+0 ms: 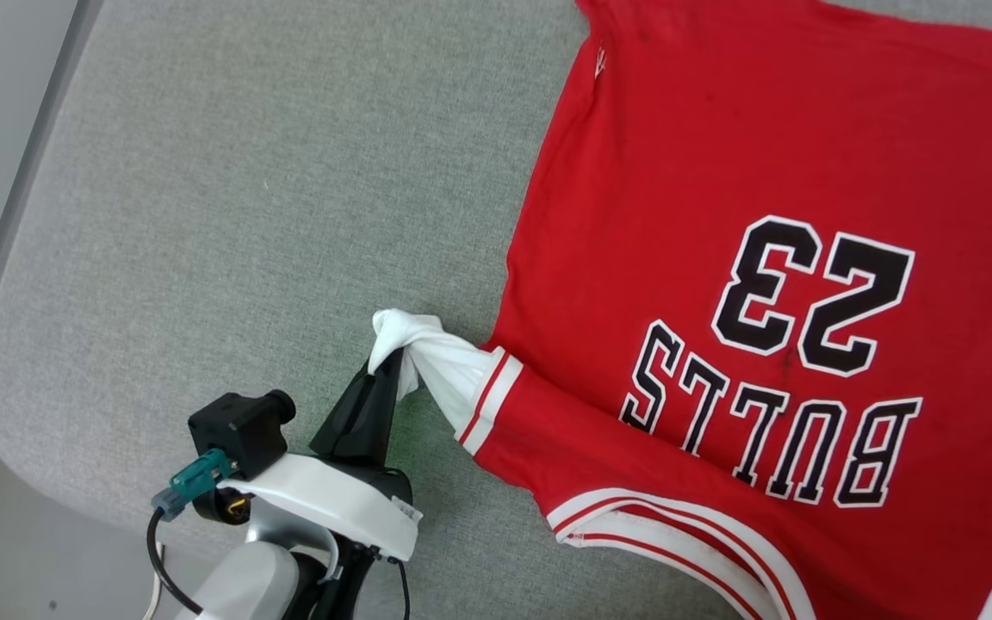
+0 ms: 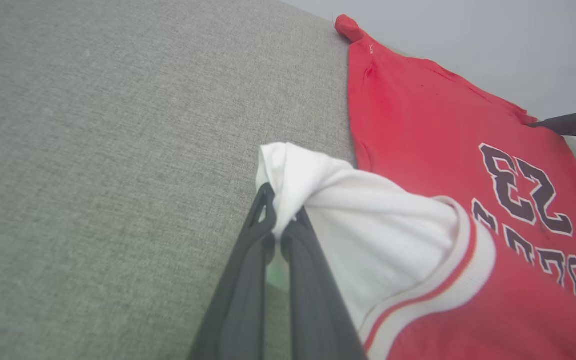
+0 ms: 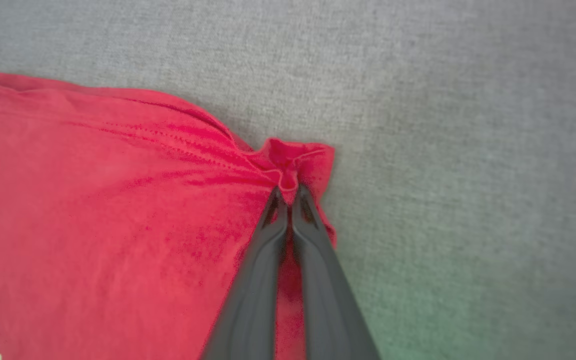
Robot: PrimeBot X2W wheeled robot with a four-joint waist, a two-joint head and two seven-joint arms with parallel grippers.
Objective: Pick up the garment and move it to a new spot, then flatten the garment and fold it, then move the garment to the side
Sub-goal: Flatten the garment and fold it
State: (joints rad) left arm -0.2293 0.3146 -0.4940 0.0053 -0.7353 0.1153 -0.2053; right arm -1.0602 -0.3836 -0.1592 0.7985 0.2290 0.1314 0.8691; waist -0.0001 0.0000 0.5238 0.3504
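Since the left gripper [image 1: 387, 366] sits at the shirt's [image 1: 720, 155] near-left edge, the whole garment lies to its right in the head view. It is spread on a grey woven surface [image 1: 203, 215], lettering upside down, so its long axis runs from the collar near the robot to the hem farther off. The jaws are pressed together on the bunched white sleeve [image 1: 444, 362].

Through the left wrist view, soft, creased white knit bulges above the closed fingertips. Its ribbed red-striped cuff leads right into smooth red jersey.

Seen by the right wrist, the right gripper [image 3: 288, 197] pinches a puckered red hem corner [image 3: 295, 157], with the cloth lying to that view's left. Pulling the two grips apart would likely draw the shirt flat.
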